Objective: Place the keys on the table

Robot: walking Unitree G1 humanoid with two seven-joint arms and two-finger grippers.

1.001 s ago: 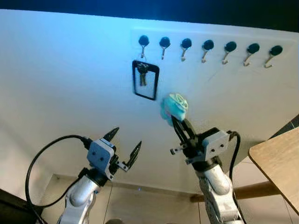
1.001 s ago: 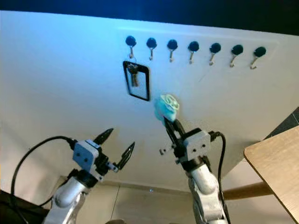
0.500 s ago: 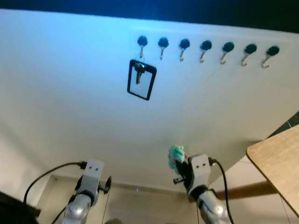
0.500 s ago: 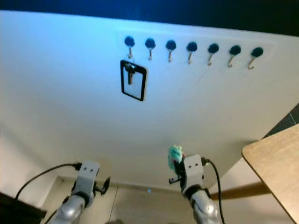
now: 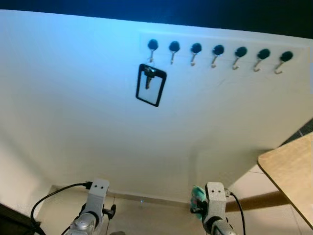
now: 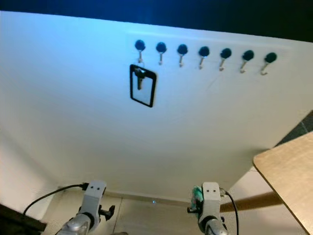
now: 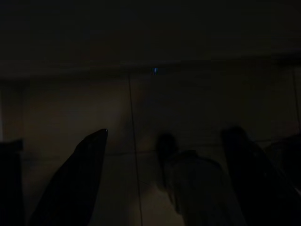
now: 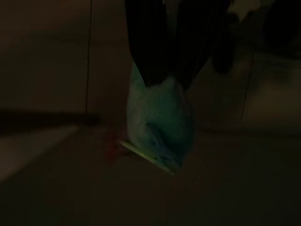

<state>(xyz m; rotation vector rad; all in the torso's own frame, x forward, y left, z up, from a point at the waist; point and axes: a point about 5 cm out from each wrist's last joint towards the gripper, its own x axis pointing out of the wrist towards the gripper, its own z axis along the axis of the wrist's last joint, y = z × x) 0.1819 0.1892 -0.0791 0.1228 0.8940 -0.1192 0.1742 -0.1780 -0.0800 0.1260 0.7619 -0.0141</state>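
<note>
Bare wall [image 5: 73,107] below hooks [image 5: 218,50]; table [image 5: 288,171] rightward.

A white wall [image 5: 88,107] carried a row of seven black-knobbed hooks [image 5: 218,50] across its upper part. From the leftmost hook [image 5: 152,45] hung a bunch of keys [image 5: 148,76] with a black rectangular frame [image 5: 150,84] lying flat against the wall. At the right edge, the rounded corner of a light wooden desk [image 5: 292,170] showed bare. Below lay a pale tiled floor [image 5: 146,215].
</note>
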